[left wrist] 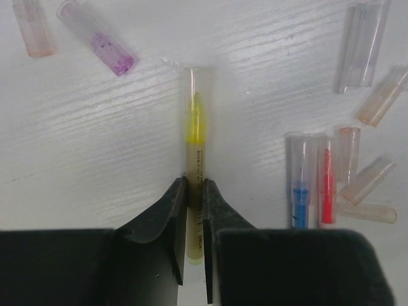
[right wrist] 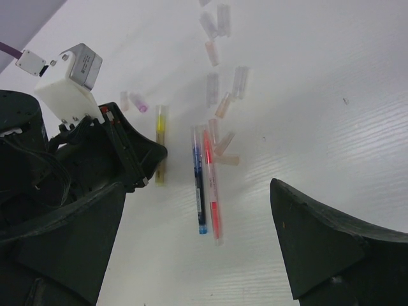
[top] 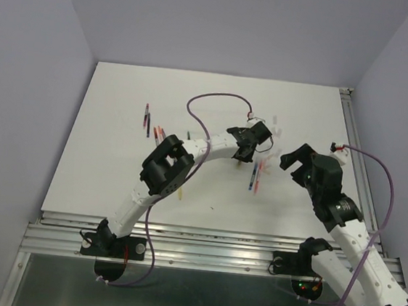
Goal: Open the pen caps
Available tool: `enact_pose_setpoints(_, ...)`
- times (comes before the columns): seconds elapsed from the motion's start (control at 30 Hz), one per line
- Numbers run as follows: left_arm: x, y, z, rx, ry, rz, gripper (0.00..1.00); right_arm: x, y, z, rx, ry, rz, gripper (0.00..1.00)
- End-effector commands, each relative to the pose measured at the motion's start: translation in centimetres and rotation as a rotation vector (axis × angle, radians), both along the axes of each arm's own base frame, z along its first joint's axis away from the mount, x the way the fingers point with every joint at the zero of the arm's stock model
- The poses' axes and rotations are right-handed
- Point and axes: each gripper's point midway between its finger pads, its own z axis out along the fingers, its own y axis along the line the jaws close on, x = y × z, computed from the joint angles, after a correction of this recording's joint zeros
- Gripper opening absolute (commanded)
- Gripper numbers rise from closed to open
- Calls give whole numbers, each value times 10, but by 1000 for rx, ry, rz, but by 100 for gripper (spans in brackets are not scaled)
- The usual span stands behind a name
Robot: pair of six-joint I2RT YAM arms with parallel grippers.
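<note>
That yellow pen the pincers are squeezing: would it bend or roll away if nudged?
Probably stiff: the yellow pen lies dead straight in the left gripper. It looks thin and plastic, so it is likely light. Being round and glossy, it may roll or slip sideways on the smooth table.

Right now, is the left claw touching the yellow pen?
Touching. The left wrist view shows the left claw pinching the yellow pen, with both fingers against its barrel and no gap.
</note>
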Motion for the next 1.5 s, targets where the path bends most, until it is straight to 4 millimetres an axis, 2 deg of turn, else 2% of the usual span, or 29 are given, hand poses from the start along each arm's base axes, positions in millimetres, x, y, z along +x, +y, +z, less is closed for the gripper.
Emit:
enact_pose_setpoints(0.0, 2, 5, 54, -40, -104, 13, 0, 2, -4, 6, 19, -50, -25, 100)
enact_pose_setpoints(0.03, 3, 7, 63, -56, -125, 20, 0, 1, -1, 6, 26, -52, -10, 100)
enact_pose_setpoints(0.07, 6, 4, 93, -122, -179, 24, 0, 1, 1, 8, 27, -56, 1, 100)
enact_pose_setpoints(0.1, 0, 12, 89, -118, -175, 25, 0, 0, 3, 9, 32, -58, 14, 100)
enact_pose_setpoints(0.17, -8, 17, 100, -164, -189, 20, 0, -3, 14, 8, 58, -51, 73, 100)
enact_pose_setpoints(0.2, -10, 16, 129, -244, -233, 19, 0, -6, 20, 3, 71, -40, 104, 100)
enact_pose_setpoints(0.23, -23, 28, 111, -231, -198, 7, 0, -6, 27, 6, 94, -55, 142, 100)
enact_pose_setpoints(0.27, -28, 28, 137, -320, -236, 10, 0, -11, 47, 7, 151, -53, 244, 100)
enact_pose_setpoints(0.3, -35, 32, 141, -352, -240, 7, 0, -16, 61, 5, 199, -48, 307, 100)
enact_pose_setpoints(0.33, -54, 45, 113, -341, -184, -13, 0, -22, 83, 2, 279, -58, 423, 100)
enact_pose_setpoints(0.37, -62, 50, 113, -370, -181, -20, 0, -26, 96, -1, 370, -46, 460, 100)
enact_pose_setpoints(0.4, -69, 51, 139, -468, -222, -28, 0, -30, 107, -1, 425, -58, 517, 100)
enact_pose_setpoints(0.43, -87, 67, 111, -445, -173, -37, 0, -38, 123, 0, 489, -105, 620, 100)
enact_pose_setpoints(0.47, -94, 73, 130, -508, -205, -42, 0, -41, 131, -2, 559, -81, 634, 100)
enact_pose_setpoints(0.5, -103, 78, 128, -531, -195, -45, 0, -42, 136, -3, 578, -86, 654, 100)
enact_pose_setpoints(0.53, -121, 90, 105, -531, -140, -51, 0, -40, 139, 2, 579, -119, 658, 100)
enact_pose_setpoints(0.57, -129, 90, 123, -616, -168, -74, 0, -43, 148, -2, 565, -100, 678, 100)
enact_pose_setpoints(0.6, -147, 97, 105, -632, -116, -96, 0, -44, 152, -3, 548, -92, 682, 100)
enact_pose_setpoints(0.67, -167, 104, 106, -709, -103, -127, 0, -47, 170, -3, 497, -83, 704, 100)
enact_pose_setpoints(0.77, -181, 110, 109, -786, -91, -129, 0, -47, 186, -2, 486, -80, 711, 100)
enact_pose_setpoints(0.8, -187, 113, 111, -808, -92, -137, 0, -49, 198, -3, 490, -74, 734, 100)
enact_pose_setpoints(0.9, -194, 118, 111, -829, -87, -140, 0, -45, 213, -1, 481, -83, 728, 100)
enact_pose_setpoints(0.97, -199, 122, 106, -829, -76, -139, 0, -40, 222, -10, 472, -63, 726, 99)
enact_pose_setpoints(1.0, -201, 124, 105, -836, -72, -138, 0, -38, 229, 0, 490, -93, 741, 98)
enact_pose_setpoints(1.07, -202, 126, 104, -840, -69, -131, 0, -37, 241, -5, 500, -77, 757, 97)
enact_pose_setpoints(1.23, -204, 128, 99, -834, -58, -123, 0, -29, 265, 1, 506, -78, 787, 93)
enact_pose_setpoints(1.3, -205, 129, 98, -827, -55, -120, 0, -30, 272, -5, 496, -59, 802, 87)
enact_pose_setpoints(1.43, -202, 131, 99, -824, -61, -97, 0, -29, 280, -10, 493, -39, 796, 60)
enact_pose_setpoints(1.47, -201, 132, 100, -828, -62, -85, 0, -29, 281, -11, 492, -35, 800, 49)
